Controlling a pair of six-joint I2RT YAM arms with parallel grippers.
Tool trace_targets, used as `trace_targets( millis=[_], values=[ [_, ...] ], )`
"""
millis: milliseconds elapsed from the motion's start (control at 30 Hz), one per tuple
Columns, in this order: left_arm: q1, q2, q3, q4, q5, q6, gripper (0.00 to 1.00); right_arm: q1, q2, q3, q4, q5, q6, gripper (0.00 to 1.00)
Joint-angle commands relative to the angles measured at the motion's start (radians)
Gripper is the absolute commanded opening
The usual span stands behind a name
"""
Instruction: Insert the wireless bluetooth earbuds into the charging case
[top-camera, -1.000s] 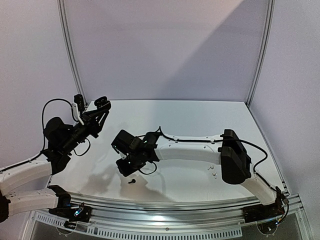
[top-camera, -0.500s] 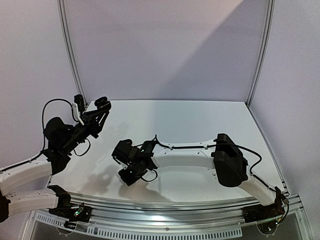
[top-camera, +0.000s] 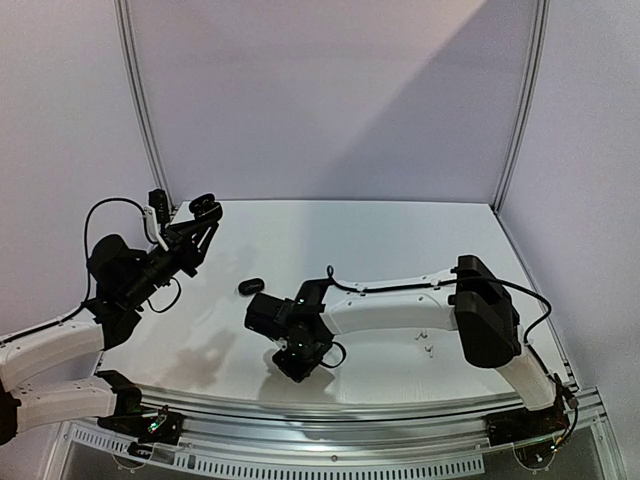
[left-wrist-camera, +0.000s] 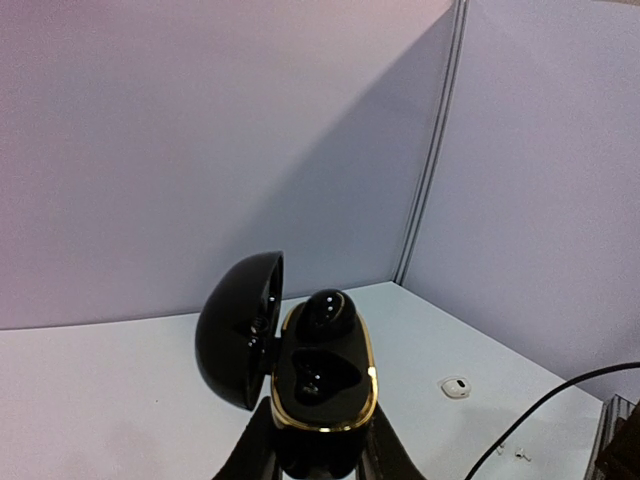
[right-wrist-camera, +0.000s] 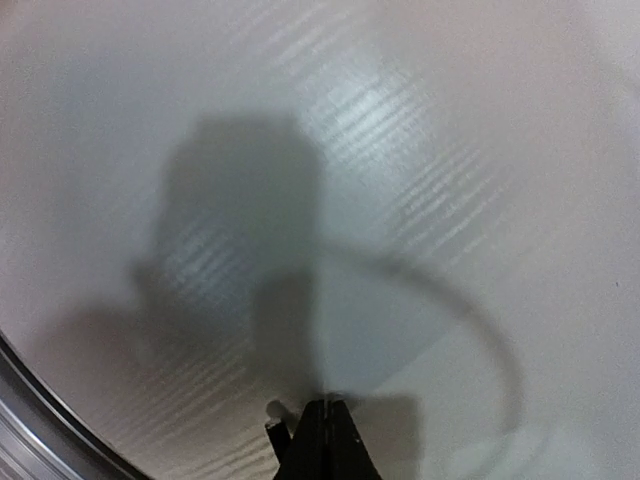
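R hand (right-wrist-camera: 325, 410) now pinched shut, shifted further right of black charging case (left-wrist-camera: 320, 380) clamped in L hand (top-camera: 203, 215).

Shiny black plastic case (left-wrist-camera: 318, 398), bright gold along the edge. Glossy black earbud (left-wrist-camera: 325, 312) inside, smooth like a pebble. Smooth white table (right-wrist-camera: 400, 150) with a soft shine and faint fine stripes. Dull pale walls (left-wrist-camera: 200, 150).

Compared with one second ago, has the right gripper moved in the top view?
Yes. The right gripper has come closer to the near rail and shifted rightward in that view.
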Motion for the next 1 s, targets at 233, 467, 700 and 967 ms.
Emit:
trace_targets(
  millis=[233, 467, 700, 967],
  values=[
    [0.002, -0.008, -0.012, 0.016, 0.015, 0.011, 0.00, -0.013, -0.179, -0.034, 0.036, 0.037, -0.037, 0.17],
    [0.001, -0.011, -0.014, 0.019, 0.018, 0.010, 0.00, -0.014, -0.312, -0.253, 0.190, -0.026, -0.049, 0.47],
    [0.001, -0.022, -0.011, 0.007, 0.016, 0.017, 0.00, -0.013, -0.240, -0.253, 0.207, -0.056, -0.088, 0.55],
    [0.001, -0.018, -0.013, 0.011, 0.018, 0.017, 0.00, -0.014, -0.177, -0.258, 0.183, -0.068, -0.120, 0.54]
  ],
)
